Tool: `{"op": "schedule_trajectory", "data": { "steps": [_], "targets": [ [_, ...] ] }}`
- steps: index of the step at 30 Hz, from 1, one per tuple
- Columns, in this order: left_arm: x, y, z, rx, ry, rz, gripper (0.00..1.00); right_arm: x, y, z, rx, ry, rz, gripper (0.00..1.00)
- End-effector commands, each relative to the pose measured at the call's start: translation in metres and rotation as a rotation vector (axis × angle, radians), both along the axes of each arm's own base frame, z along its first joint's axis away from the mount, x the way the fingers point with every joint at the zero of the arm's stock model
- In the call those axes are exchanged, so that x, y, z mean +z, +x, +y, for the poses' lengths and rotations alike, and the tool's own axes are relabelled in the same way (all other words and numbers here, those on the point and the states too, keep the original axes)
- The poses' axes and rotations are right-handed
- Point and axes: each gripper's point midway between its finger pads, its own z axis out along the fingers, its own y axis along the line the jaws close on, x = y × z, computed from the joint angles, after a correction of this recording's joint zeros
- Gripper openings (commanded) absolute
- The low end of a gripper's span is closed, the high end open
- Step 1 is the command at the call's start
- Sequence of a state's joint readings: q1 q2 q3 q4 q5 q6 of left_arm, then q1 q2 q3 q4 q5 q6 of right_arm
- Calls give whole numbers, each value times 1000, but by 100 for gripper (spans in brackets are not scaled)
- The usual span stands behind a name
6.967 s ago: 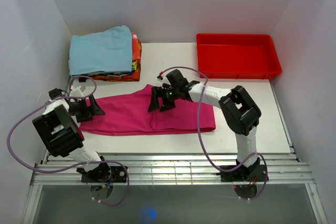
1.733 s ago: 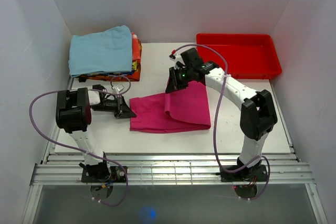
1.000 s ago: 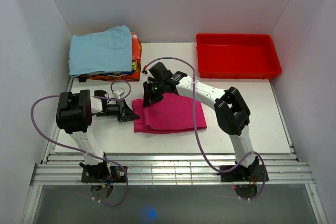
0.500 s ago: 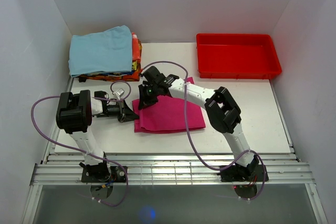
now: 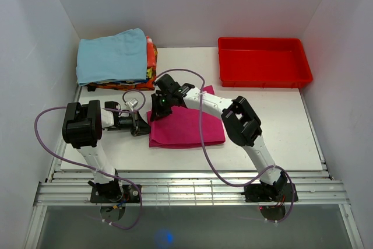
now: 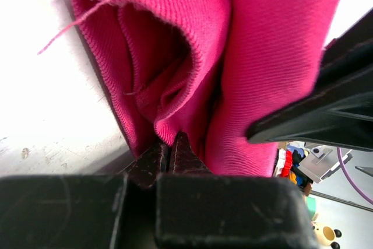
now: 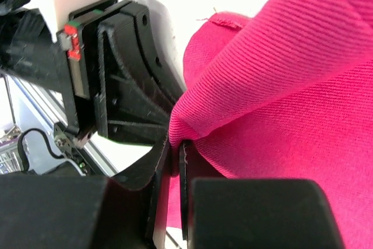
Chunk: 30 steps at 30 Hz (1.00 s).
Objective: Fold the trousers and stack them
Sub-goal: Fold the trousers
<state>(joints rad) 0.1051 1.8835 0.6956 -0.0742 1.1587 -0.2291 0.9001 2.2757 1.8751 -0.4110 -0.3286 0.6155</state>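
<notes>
Right claw (image 5: 156, 112) has dragged the trousers (image 5: 189, 129) leftward to left claw (image 5: 141, 126) | both claws pinch them | fold closing, stacking pending

The left arm (image 5: 95, 154) and right arm (image 5: 205, 102) are built from white links between chunky black joint housings. A purple cable (image 5: 35, 129) loops along each. A green light (image 5: 164, 101) glows by the right wrist. The matte black left end effector (image 5: 141, 126) carries a red-and-green tag (image 7: 72, 42).
</notes>
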Motion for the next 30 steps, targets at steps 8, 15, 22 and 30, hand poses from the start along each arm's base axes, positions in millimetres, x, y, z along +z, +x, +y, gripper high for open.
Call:
{"op": "schedule_trajectory", "data": {
  "steps": [8, 15, 22, 30],
  "targets": [
    [-21, 0, 5, 10, 120, 5, 18, 2, -4, 31, 28, 103, 2, 8],
    [-5, 20, 43, 107, 267, -64, 54, -4, -12, 30, 40, 107, 34, 8],
    [31, 28, 93, 229, 331, -124, 69, 21, -11, 38, 79, 175, -8, 46],
    [83, 43, 108, 222, 359, -303, 68, 84, -11, 43, 171, 312, -109, 77]
  ]
}}
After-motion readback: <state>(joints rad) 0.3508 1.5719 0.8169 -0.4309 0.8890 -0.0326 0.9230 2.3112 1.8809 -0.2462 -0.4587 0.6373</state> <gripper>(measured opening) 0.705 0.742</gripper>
